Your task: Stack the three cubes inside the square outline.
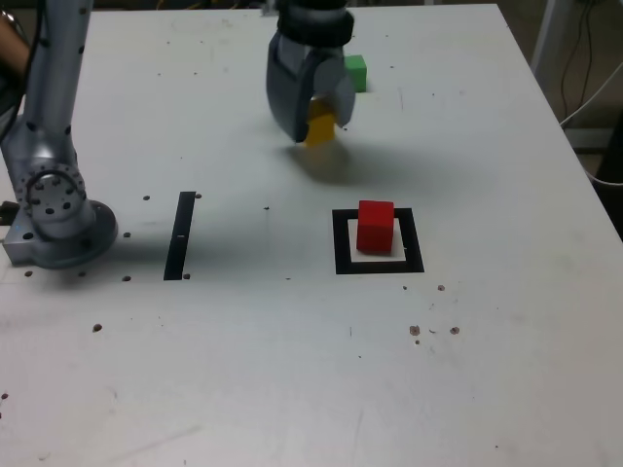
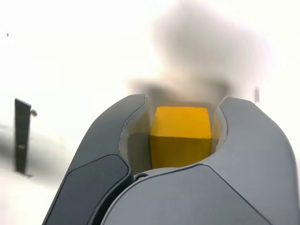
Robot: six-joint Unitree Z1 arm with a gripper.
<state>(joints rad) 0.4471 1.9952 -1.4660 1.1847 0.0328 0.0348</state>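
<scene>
My gripper (image 1: 319,125) is shut on the yellow cube (image 1: 320,126), which hangs a little above the table at the back middle of the exterior view. In the wrist view the yellow cube (image 2: 180,135) fills the gap between the two grey jaws of the gripper (image 2: 182,110). The red cube (image 1: 375,226) sits inside the square outline (image 1: 379,265), on its white centre, toward the exterior view's right. Behind the gripper, partly hidden by it, the green cube (image 1: 355,72) rests on the table.
The arm's grey base (image 1: 56,219) stands at the exterior view's left. A narrow black strip (image 1: 180,235) lies between the base and the square outline; it also shows in the wrist view (image 2: 21,136). Cables hang past the table's far right edge (image 1: 589,92).
</scene>
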